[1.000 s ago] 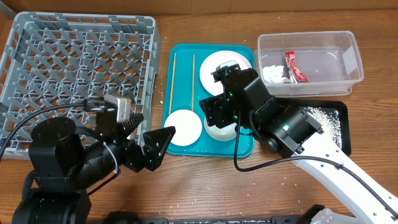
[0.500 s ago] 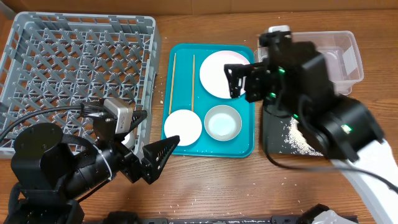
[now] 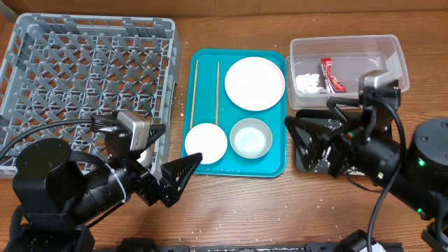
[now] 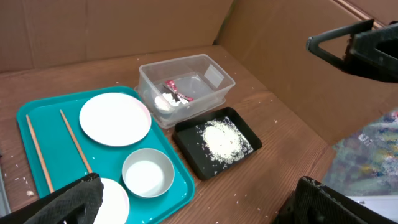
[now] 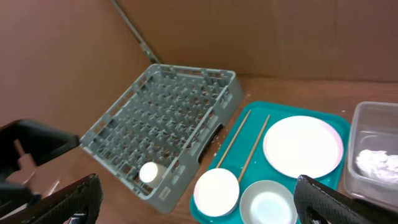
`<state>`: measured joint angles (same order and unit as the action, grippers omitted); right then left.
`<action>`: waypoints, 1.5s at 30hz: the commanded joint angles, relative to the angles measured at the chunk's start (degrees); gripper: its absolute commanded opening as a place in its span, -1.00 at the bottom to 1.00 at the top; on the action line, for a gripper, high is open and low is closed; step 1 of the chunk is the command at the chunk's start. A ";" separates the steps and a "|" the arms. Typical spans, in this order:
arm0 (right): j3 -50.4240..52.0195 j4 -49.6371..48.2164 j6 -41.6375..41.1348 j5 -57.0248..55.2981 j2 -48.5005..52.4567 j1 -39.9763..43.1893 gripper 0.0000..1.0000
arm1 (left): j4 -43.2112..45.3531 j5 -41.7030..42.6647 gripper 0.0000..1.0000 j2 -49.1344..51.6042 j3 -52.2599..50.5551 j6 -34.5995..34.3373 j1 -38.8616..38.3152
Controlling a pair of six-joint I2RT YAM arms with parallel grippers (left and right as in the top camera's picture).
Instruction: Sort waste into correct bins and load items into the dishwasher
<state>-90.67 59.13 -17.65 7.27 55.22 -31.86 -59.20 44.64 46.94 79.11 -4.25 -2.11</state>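
A: Grippers?
B: The left gripper hovers beside the teal plastic tray, fingers wide apart, empty. The right gripper hangs over the flat black tray, jaws apart too.
A: The waste?
B: The red foil wrapper and crumpled white paper scrap lie in the clear plastic tub; loose white rice heaps on the black tray.
A: Dishes?
B: The round white plate, white bowl, grey-green bowl and two wooden chopsticks sit on the teal tray, beside the grey lattice dish rack.

I'm seeing plate, white bowl, greenish bowl, chopsticks lying mid-frame; wrapper, paper sitting in upper-right tub; rice lying in black tray.
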 commanded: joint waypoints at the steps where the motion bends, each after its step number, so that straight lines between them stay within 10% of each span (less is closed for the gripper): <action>1: -1.22 3.76 1.22 0.11 -0.26 0.00 1.00 | -0.17 1.03 1.00 -0.11 0.04 1.09 0.22; 17: -0.07 15.10 6.01 -16.33 -0.17 0.13 1.00 | -0.20 1.03 1.00 -0.11 0.04 1.09 0.22; 30: 37.62 -22.80 11.67 -17.46 -17.22 12.52 1.00 | -0.20 1.03 0.99 -0.11 0.04 1.09 0.22; 45: 78.05 -42.77 11.69 -17.09 -50.97 18.16 1.00 | -0.17 1.03 1.00 -0.11 0.04 1.09 0.22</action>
<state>-17.28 17.54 -6.15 -9.43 8.97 -14.17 -59.40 44.86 46.94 79.07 -4.23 -2.11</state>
